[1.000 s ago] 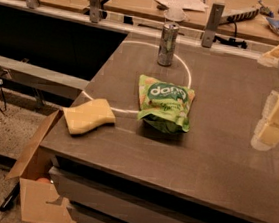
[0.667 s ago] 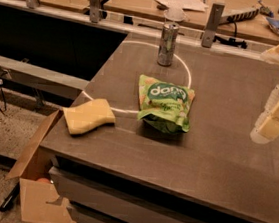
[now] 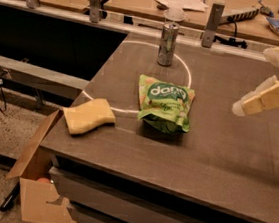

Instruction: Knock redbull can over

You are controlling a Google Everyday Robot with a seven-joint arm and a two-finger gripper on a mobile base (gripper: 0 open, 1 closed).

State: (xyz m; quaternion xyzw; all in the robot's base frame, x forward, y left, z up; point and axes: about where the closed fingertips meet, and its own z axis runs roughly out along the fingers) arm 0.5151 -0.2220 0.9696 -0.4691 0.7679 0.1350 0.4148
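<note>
The redbull can [image 3: 168, 44] is a slim silvery can. It stands upright at the far side of the dark table [image 3: 215, 157], on a white circle line. My gripper [image 3: 254, 79] hangs over the table's right side, well to the right of the can and not touching it. Its two cream fingers [image 3: 268, 96] are spread apart with nothing between them.
A green snack bag [image 3: 164, 102] lies in the middle of the table, in front of the can. A yellow sponge [image 3: 88, 115] sits at the left edge. An open cardboard box [image 3: 36, 182] stands on the floor at the left. Metal posts [image 3: 212, 23] line the back edge.
My gripper has shifted level and turned: the lower finger that hung nearly straight down now points left towards the table's middle. The can, bag and sponge have not moved.
</note>
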